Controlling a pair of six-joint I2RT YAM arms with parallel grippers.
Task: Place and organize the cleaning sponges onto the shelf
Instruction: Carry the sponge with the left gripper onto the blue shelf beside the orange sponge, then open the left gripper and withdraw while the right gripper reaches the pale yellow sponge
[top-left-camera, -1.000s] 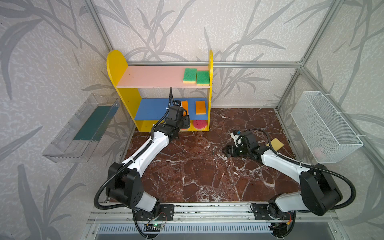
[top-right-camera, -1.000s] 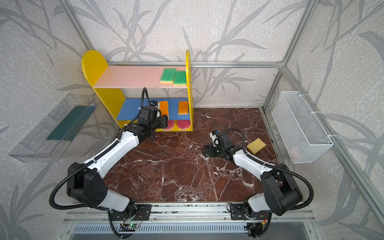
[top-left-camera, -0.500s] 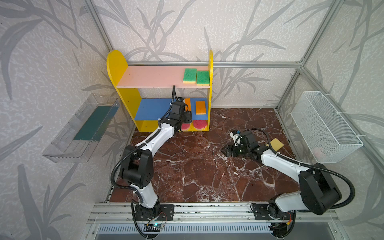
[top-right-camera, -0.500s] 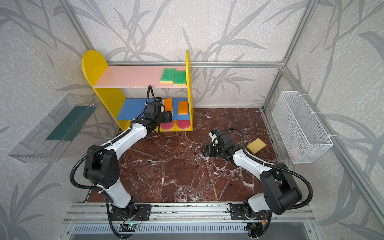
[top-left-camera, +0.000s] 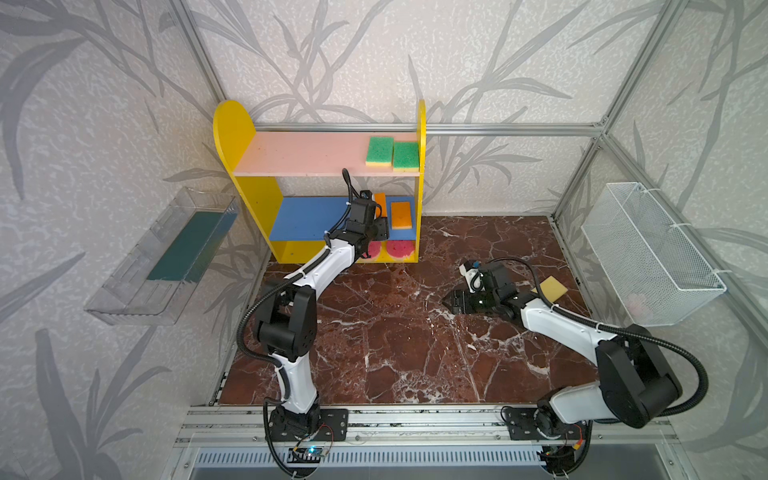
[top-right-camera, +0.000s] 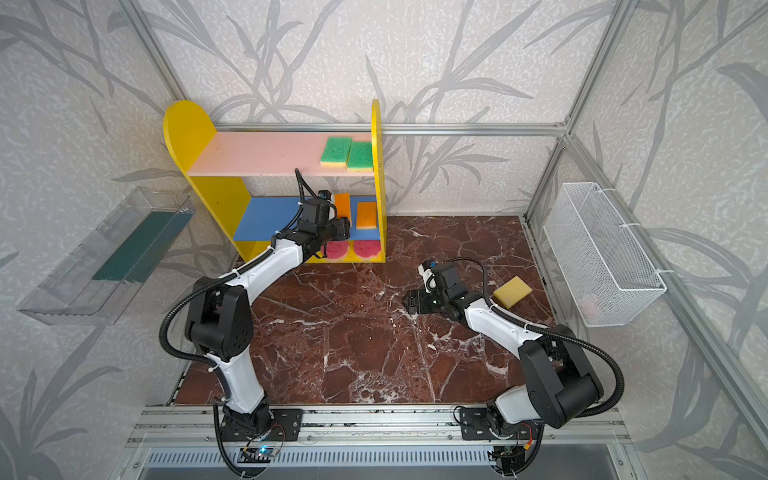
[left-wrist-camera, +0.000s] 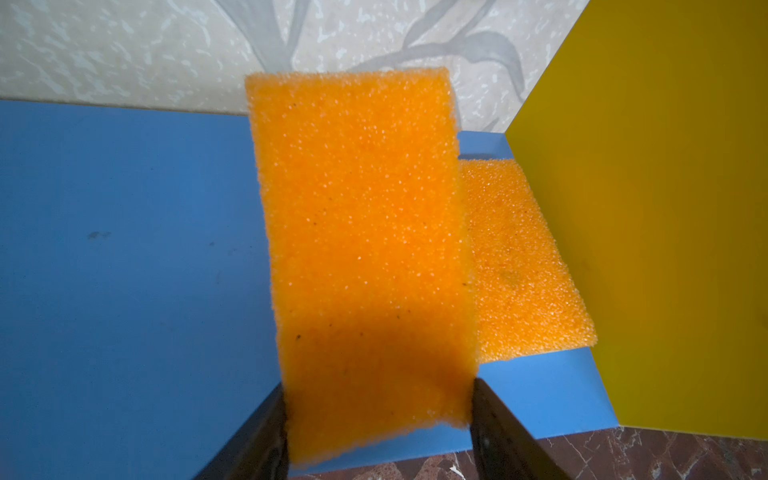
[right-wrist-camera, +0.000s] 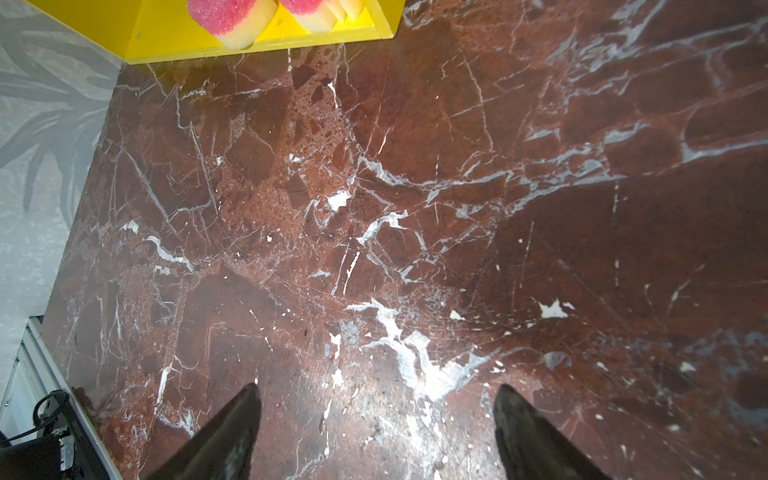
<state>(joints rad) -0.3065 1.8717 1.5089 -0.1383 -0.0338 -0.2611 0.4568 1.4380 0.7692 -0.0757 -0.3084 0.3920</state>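
Gripping an orange-faced sponge (left-wrist-camera: 361, 249) by its near end, the left gripper (left-wrist-camera: 378, 384) holds it orange side up and tilted over the blue middle board (left-wrist-camera: 124, 249) of the yellow shelf (top-left-camera: 232, 129), which stands left of upper centre in both top views. A second orange-faced sponge (left-wrist-camera: 528, 270) lies flat on that board just beside it, close against the yellow side panel (left-wrist-camera: 644, 208). Two green-faced sponges (top-left-camera: 379, 151) sit side by side at the right end of the pink upper board (top-left-camera: 299, 153), and two round pink sponges (top-left-camera: 400, 248) rest on the yellow base. Right of centre, the right gripper (right-wrist-camera: 378, 388) hangs over the red marble tabletop (right-wrist-camera: 374, 208), jaws spread and empty. A yellow sponge (top-left-camera: 552, 288) lies on the marble near that arm's wrist, toward the frame's right edge.
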